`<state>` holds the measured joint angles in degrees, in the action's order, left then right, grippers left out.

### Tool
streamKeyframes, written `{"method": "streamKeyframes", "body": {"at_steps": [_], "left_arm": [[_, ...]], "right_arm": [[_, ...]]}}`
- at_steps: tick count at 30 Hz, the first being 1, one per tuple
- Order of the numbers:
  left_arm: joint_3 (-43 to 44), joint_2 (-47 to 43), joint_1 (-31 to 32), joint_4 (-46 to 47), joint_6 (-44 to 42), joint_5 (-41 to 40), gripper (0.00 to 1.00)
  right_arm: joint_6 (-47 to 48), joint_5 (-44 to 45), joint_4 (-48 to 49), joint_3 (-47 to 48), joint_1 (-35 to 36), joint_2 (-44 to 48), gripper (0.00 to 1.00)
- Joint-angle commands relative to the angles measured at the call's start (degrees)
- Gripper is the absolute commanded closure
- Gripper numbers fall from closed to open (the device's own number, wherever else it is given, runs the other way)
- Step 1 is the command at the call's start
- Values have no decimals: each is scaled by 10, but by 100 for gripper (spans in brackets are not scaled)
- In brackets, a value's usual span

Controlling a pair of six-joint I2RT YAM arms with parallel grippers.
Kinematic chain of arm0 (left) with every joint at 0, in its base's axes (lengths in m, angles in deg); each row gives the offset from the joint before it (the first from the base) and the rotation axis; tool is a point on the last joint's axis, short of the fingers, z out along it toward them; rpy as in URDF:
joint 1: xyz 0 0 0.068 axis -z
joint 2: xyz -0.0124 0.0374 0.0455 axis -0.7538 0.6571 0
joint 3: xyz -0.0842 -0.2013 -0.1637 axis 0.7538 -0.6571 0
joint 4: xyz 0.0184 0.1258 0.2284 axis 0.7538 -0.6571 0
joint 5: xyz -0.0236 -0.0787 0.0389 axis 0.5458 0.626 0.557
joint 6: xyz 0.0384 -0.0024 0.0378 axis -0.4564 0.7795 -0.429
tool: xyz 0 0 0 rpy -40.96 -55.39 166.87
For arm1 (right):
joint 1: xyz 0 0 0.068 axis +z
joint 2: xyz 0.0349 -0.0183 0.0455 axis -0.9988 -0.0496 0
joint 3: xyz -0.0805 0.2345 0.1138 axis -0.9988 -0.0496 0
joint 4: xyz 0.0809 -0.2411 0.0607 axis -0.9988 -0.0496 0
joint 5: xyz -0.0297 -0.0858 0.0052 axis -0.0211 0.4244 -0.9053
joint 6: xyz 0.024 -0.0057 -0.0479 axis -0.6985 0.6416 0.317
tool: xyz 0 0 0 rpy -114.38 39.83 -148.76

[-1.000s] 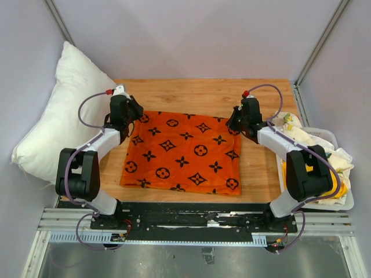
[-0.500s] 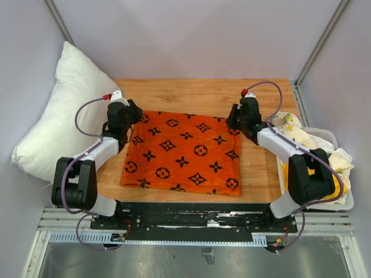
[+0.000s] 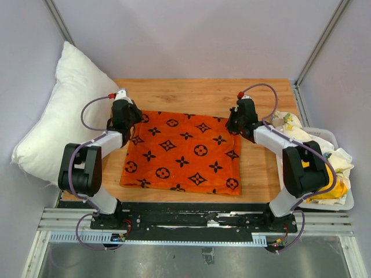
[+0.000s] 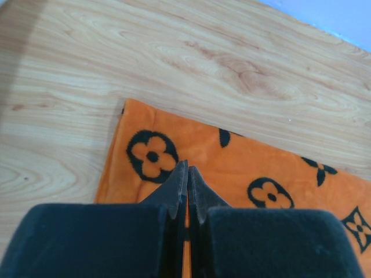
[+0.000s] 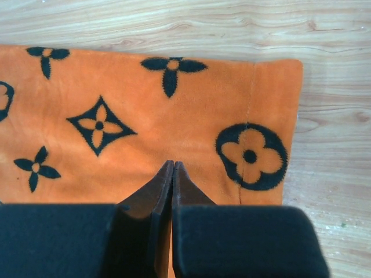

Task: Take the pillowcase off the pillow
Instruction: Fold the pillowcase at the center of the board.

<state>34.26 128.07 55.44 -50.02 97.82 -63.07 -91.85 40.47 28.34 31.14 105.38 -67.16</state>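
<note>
The orange pillowcase (image 3: 182, 153) with black flower and star motifs lies flat on the wooden table (image 3: 197, 91). The white pillow (image 3: 58, 124) leans against the left wall, apart from the case. My left gripper (image 3: 130, 117) is shut over the case's far left corner. In the left wrist view its tips (image 4: 187, 168) meet just above the fabric (image 4: 261, 168), with nothing seen pinched. My right gripper (image 3: 236, 123) is shut over the far right corner. In the right wrist view its tips (image 5: 174, 164) also meet above the cloth (image 5: 145, 116), which lies smooth.
A white bin (image 3: 326, 132) heaped with yellow and white cloths (image 3: 339, 159) stands at the table's right edge, beside the right arm. Metal frame posts rise at the back corners. Bare wood shows beyond the case's far edge (image 4: 191, 52).
The left arm swung slightly left, then back toward the far left corner. The right gripper sank a little. The pillowcase and pillow have not moved.
</note>
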Motion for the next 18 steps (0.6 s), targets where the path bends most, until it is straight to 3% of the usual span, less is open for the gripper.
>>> {"method": "streamKeyframes", "body": {"at_steps": [1,18], "left_arm": [[44,60,-12,14,21,42,100],[122,191,-25,-15,42,56,100]], "right_arm": [[-12,-16,-14,40,-9,-34,99],[-76,-69,-17,68,-70,-149,99]]}}
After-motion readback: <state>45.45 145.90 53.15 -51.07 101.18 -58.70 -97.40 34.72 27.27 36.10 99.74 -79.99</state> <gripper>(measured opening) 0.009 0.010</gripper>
